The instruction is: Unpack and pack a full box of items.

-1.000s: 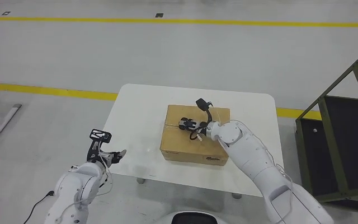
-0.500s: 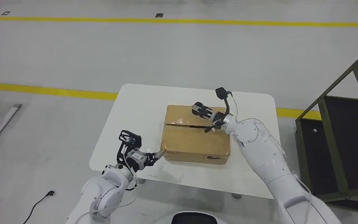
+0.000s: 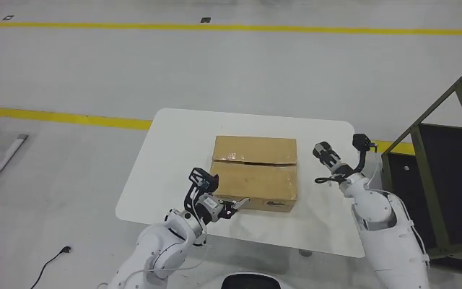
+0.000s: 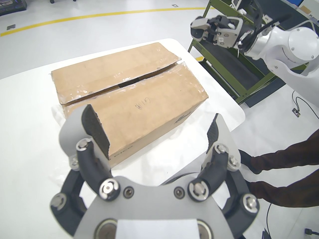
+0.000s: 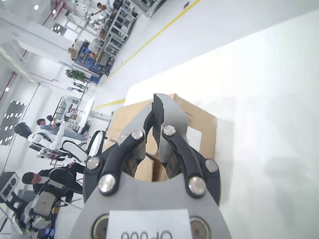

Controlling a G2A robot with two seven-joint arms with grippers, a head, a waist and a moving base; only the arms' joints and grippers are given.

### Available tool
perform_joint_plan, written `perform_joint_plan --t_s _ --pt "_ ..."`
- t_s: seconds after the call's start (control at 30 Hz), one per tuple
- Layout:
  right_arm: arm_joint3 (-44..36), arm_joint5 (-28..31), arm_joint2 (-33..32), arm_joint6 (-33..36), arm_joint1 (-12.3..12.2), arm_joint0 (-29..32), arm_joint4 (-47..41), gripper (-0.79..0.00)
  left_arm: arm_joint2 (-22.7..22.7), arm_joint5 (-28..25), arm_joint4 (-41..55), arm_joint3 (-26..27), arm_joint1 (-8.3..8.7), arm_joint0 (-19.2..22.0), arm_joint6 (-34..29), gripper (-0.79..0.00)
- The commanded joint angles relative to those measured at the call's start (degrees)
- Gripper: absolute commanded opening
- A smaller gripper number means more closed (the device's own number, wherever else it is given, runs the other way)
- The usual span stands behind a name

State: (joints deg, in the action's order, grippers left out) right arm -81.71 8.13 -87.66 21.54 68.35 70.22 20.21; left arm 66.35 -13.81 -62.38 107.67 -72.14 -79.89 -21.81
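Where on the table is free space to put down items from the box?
Widest bare patch: table between the box and the left edge. A narrower strip runs beyond the box. Crowded: the front strip at the open left gripper, and the right side under the right gripper.

A closed cardboard box (image 3: 254,171) is sitting in the middle of the white table (image 3: 173,159), its top flaps meeting along a seam running left to right. The left gripper (image 3: 240,204) is hovering at the box's near left corner. The right gripper (image 3: 321,149) is hanging over the tabletop right of the box, apart from it. A green rack (image 3: 422,188) is standing on the floor, right of the table.
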Motion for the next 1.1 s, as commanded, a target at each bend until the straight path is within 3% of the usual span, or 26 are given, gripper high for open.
perform_joint_plan --t_s 0.0,0.47,0.63,0.83,1.07 --pt "1.73 0.03 0.81 -0.68 0.15 0.78 -0.25 -0.785 -0.01 0.00 0.01 0.00 0.00 0.00 0.00 0.000" --pt "9.32 5.10 10.58 0.54 1.57 -2.85 1.63 -0.785 0.01 0.33 -0.15 0.17 -0.04 0.17 0.96 0.000" --pt "8.93 5.65 11.92 1.19 1.79 -2.89 1.22 -0.785 -1.06 1.44 -4.31 -0.59 -0.32 4.21 2.24 0.000" --pt "6.03 5.27 10.32 -0.40 1.51 -1.74 1.15 -0.785 -2.73 4.77 -4.41 -5.36 -1.22 11.40 -0.21 0.000" --pt "0.21 3.56 7.03 -0.80 0.88 0.80 1.13 -0.785 -2.81 5.15 -3.41 -5.61 -1.32 11.69 -0.35 0.000"
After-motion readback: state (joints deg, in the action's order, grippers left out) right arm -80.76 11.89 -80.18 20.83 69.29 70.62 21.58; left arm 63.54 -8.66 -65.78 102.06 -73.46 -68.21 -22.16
